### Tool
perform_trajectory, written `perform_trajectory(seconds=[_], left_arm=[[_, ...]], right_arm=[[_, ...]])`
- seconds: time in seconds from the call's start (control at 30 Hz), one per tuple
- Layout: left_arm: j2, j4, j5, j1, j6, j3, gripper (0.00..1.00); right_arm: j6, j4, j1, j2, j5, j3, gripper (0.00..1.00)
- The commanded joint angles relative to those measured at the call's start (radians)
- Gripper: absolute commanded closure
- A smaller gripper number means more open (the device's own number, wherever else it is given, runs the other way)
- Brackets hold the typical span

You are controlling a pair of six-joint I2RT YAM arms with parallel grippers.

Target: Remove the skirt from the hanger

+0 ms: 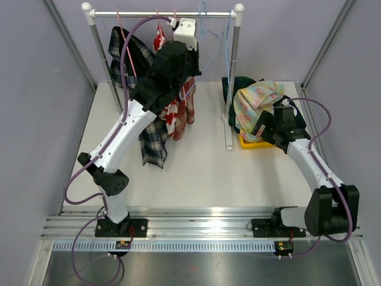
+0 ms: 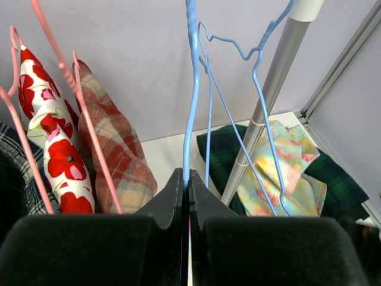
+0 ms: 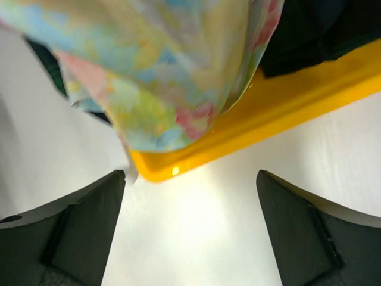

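Step in hand, as I judge it: working at the rail (image 1: 149, 13), one hanger gripped.

- Your left fingers (image 2: 169, 199) are pressed together on the wire of a blue hanger (image 2: 189, 101). No cloth shows on it in the wrist view; what hangs below the fingers is hidden.
- Skirts on the rail: red-flowered skirt (image 2: 59, 155) and red plaid skirt (image 2: 119, 155), both on pink hangers (image 2: 97, 149); dark check skirt (image 1: 153, 146) further left.
- Your right fingers (image 3: 77, 220) are spread wide and hold nothing, low over the desk (image 1: 202, 173) just beside the yellow tray (image 3: 286, 119).
- The tray holds a pastel cloth (image 1: 256, 98) and a dark green cloth (image 1: 238, 83).

Next move, a judgement: if the gripped hanger is bare, let go and shift left to a pink one.

In the way: a second blue hanger (image 2: 264, 122) just beside the gripped one, and the rack post (image 2: 274, 77) near. The hooks may tangle.
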Motion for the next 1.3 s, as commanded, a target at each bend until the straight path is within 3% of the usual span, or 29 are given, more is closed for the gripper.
perform_trajectory(seconds=[0.0,0.1,0.23,0.37,0.5,0.67,0.73,0.83,1.27], left_arm=[[0.050,0.095,-0.032,0.003,0.003,0.114,1.00],[0.096,0.116,-0.043,0.001,-0.014,0.149,1.00],[0.073,0.245,-0.051,-0.011,-0.023,0.090,1.00],[0.165,0.186,-0.052,-0.011,-0.038,0.221,1.00],[0.187,0.181,0.008,-0.011,-0.081,0.203,0.99],[0.159,0.157,0.055,-0.013,-0.083,0.137,0.87],[0.129,0.137,0.049,-0.011,-0.068,0.123,0.76],[0.060,0.126,0.043,-0.013,-0.052,0.079,0.68],[-0.157,0.069,-0.149,-0.002,-0.011,-0.105,0.59]], right_arm=[[0.084,0.122,0.006,-0.120,-0.173,-0.029,0.00],[0.059,0.109,0.017,-0.158,-0.182,-0.061,0.01],[0.036,0.083,0.017,-0.212,-0.184,-0.080,0.01],[0.016,0.048,0.017,-0.246,-0.184,-0.064,0.01],[0.008,0.031,0.017,-0.258,-0.187,-0.057,0.00],[0.024,0.025,0.017,-0.272,-0.207,-0.083,0.01],[0.033,0.031,0.017,-0.284,-0.219,-0.103,0.00],[0.045,0.034,0.017,-0.301,-0.233,-0.129,0.01],[0.057,-0.019,0.023,-0.393,-0.236,-0.166,0.00]])
